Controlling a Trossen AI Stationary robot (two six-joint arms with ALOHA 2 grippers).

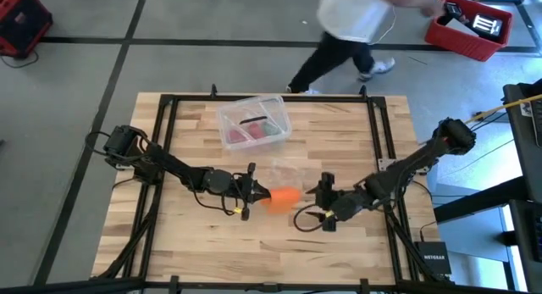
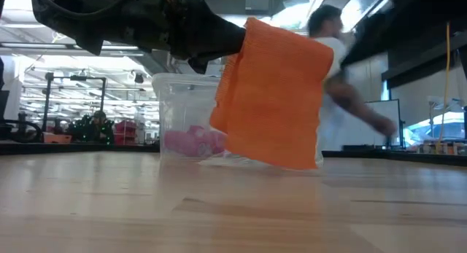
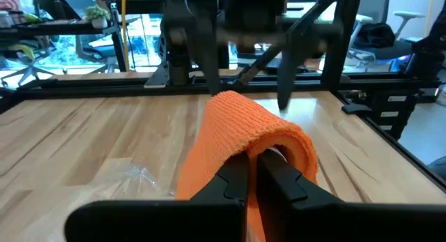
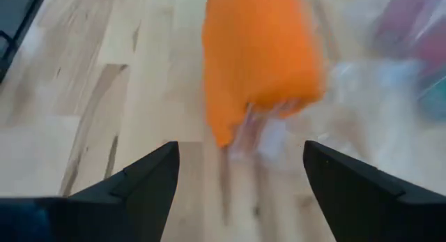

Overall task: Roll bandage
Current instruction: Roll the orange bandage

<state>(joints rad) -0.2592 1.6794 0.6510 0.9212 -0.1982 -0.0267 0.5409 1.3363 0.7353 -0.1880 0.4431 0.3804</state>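
Note:
The orange bandage (image 1: 284,198) is a short folded band in mid-table, held up by my left gripper (image 1: 251,191), which is shut on it. In the low view the bandage (image 2: 273,92) hangs as a flat flap below the left gripper (image 2: 211,45). My right gripper (image 1: 323,196) is open just to the bandage's right, pointing at it. In the right wrist view the bandage (image 4: 258,54) is ahead of the open fingers (image 4: 240,179), apart from them. My left gripper pinches the bandage between its two fingers (image 3: 233,183), at a fold (image 3: 279,141) that curls over the fingertips, so in more than one layer. The fingers come level from the table's left. The bandage hangs below them, slack, and looks clear of the table.
A crumpled clear wrapper (image 1: 288,171) lies just beyond the bandage. A clear plastic box (image 1: 254,120) with red and green contents stands at the far middle. A person (image 1: 356,23) walks past the table's far edge, near a red crate (image 1: 470,27).

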